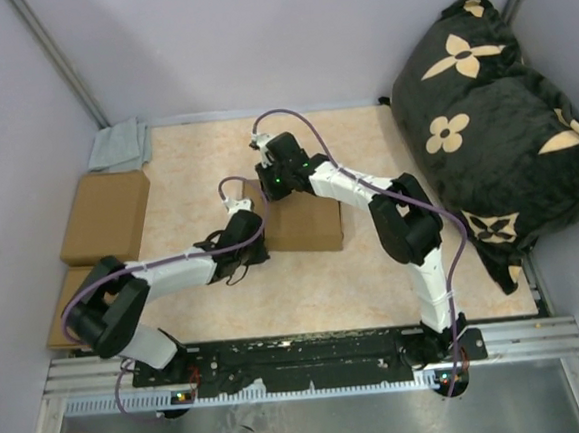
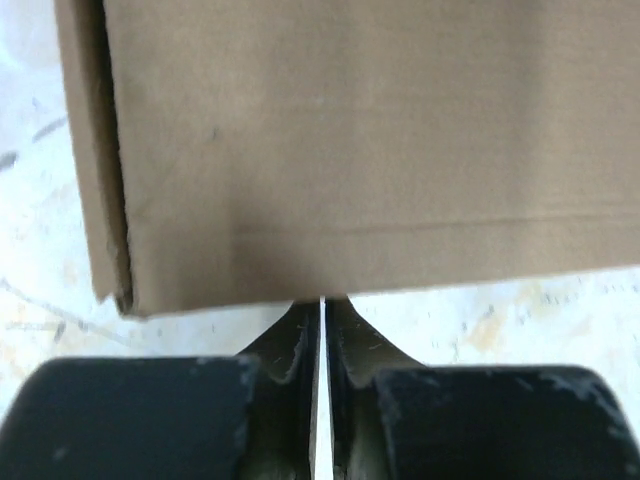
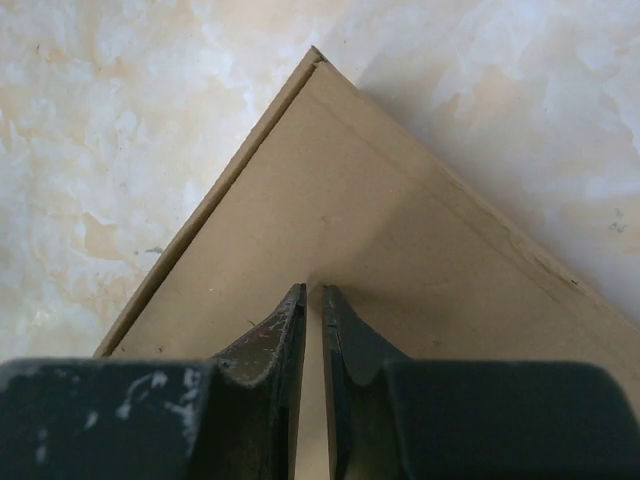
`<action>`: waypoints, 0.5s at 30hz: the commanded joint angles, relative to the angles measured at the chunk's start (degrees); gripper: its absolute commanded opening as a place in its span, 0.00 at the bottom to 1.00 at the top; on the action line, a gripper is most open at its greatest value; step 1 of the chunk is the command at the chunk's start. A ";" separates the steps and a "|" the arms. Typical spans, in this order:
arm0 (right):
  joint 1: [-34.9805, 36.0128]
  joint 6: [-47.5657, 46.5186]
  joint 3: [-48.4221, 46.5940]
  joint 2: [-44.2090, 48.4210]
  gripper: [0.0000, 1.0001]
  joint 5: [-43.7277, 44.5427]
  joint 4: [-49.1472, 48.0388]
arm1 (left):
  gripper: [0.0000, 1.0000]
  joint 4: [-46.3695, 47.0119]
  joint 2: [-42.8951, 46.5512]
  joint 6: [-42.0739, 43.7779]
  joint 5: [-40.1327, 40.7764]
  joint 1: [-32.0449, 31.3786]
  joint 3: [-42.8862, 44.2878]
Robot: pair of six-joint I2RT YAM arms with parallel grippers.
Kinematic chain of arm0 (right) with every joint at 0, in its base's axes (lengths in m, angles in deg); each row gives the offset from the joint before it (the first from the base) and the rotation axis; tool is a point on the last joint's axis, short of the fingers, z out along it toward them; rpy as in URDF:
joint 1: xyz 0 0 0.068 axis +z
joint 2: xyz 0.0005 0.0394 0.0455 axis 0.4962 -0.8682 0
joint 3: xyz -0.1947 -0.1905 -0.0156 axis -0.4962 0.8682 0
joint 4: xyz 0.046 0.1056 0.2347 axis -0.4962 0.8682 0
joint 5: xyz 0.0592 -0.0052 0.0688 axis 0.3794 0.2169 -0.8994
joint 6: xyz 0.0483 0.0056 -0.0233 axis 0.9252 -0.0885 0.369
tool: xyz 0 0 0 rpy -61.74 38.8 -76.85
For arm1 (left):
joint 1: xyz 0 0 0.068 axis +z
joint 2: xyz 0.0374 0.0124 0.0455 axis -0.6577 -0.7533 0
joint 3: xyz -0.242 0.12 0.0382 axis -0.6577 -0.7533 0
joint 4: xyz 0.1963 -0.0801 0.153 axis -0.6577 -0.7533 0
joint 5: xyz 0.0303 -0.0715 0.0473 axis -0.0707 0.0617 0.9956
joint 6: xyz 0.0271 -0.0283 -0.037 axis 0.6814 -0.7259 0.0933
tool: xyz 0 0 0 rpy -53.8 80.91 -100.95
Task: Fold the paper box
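The paper box (image 1: 310, 225) lies folded flat and closed, a shallow brown cardboard rectangle in the middle of the table. My left gripper (image 1: 255, 217) is at its left side. In the left wrist view the fingertips (image 2: 322, 300) touch the near edge of the box (image 2: 380, 150) with only a hairline slit between them and nothing held. My right gripper (image 1: 271, 192) hangs over the box's far left corner. Seen from the right wrist, its tips (image 3: 313, 290) rest on the box's top panel (image 3: 420, 250), slightly parted and empty.
Two other closed brown boxes (image 1: 104, 216) (image 1: 64, 306) sit along the left edge, with a grey cloth (image 1: 121, 144) behind them. A black flower-patterned cushion (image 1: 492, 110) fills the right side. Grey walls enclose the table (image 1: 376, 290).
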 commanded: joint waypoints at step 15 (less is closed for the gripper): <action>-17.22 9.05 14.76 17.69 0.13 7.15 -0.67 | 0.20 0.16 -3.22 3.04 -12.00 -17.60 8.70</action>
